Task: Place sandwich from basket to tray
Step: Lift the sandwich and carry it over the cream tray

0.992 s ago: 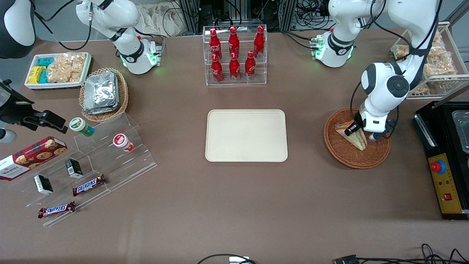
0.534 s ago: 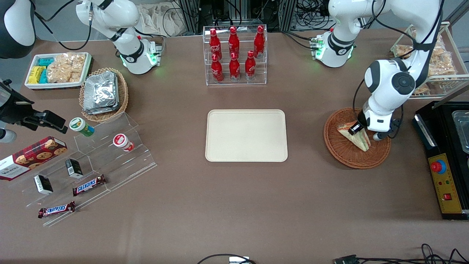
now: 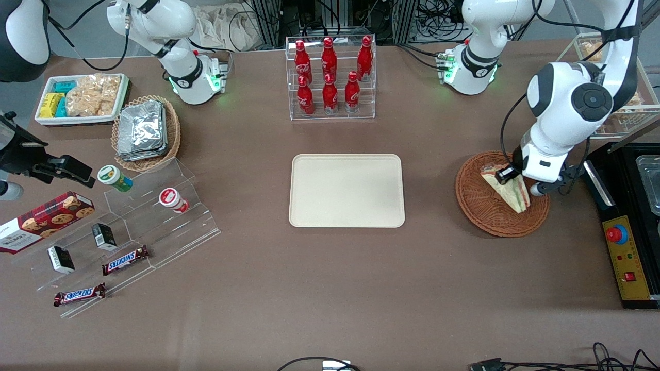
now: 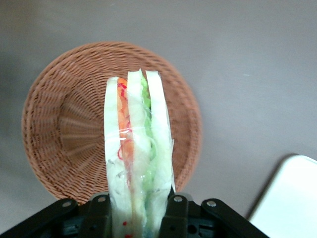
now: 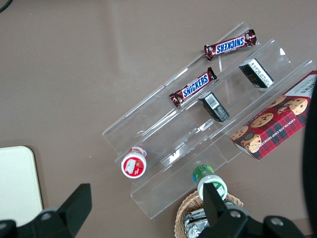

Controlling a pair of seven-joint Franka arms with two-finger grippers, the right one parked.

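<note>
**Sandwich gripped and lifted clear of the basket**

The sandwich (image 4: 138, 148) is pinched across its flat bread faces by the gripper (image 3: 517, 181), jaws closed on the wrapped wedge, with the filling edge turned toward the wrist camera. Held that way, the layers are probably squeezed together rather than pulled apart, and the clear wrap is kept tight. From the wrist view the wedge is seen hanging above the basket (image 4: 64, 144), and the weave directly under it is bare, so it looks lifted off rather than resting. In the front view it is still over the basket's footprint, near its middle.

The tray (image 3: 346, 190) is laid flat in the middle of the counter (image 3: 330, 288), nothing on it, well apart from the basket and toward the parked arm's end from it. A sideways carry at height is judged to be what's left, then a lowering onto the tray.

The counter is covered in plain brown matte material. A clear rack of red bottles (image 3: 330, 72) is set farther from the front camera than the tray. Cables and metal framing are visible past the counter's edge.
</note>
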